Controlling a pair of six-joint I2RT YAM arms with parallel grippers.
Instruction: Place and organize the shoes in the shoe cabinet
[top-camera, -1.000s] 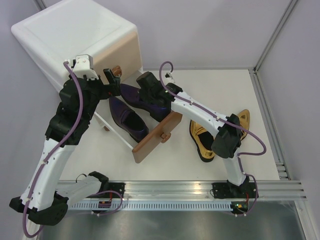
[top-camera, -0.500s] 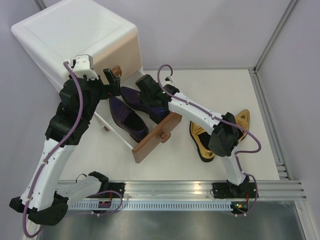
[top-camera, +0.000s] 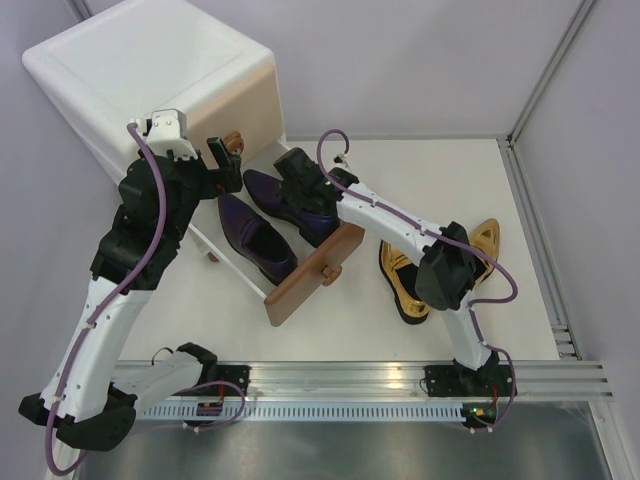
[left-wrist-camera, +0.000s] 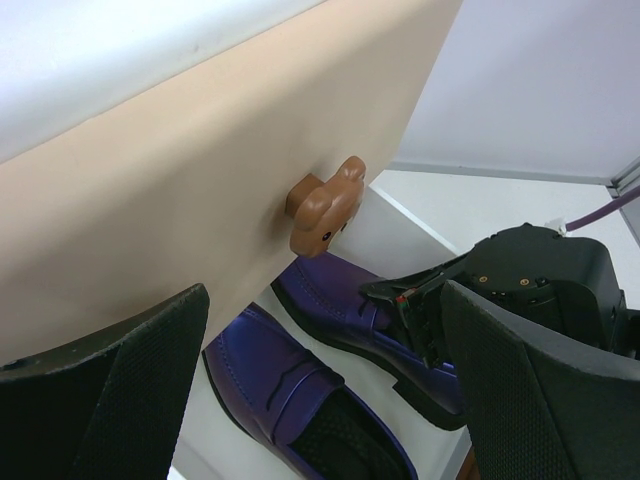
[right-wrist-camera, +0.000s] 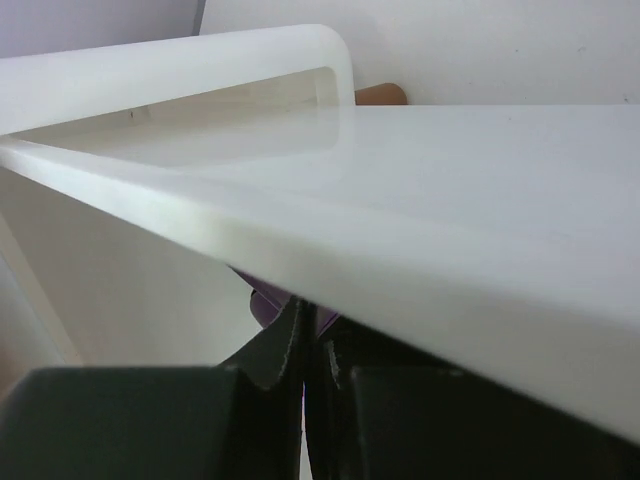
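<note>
The white shoe cabinet stands at the back left with its lower drawer pulled out by its brown front. Two purple shoes lie in the drawer, one nearer and one farther. My right gripper is shut on the farther purple shoe at its opening; in the right wrist view the jaws are pressed together with purple behind. My left gripper is open, just in front of the bear knob on the beige upper drawer, holding nothing.
Two gold shoes lie on the table to the right of the drawer, one beside the brown front and one farther right behind my right arm. The drawer's white wall fills most of the right wrist view.
My right gripper has shifted slightly down with the farther purple shoe. The left arm has not moved.
</note>
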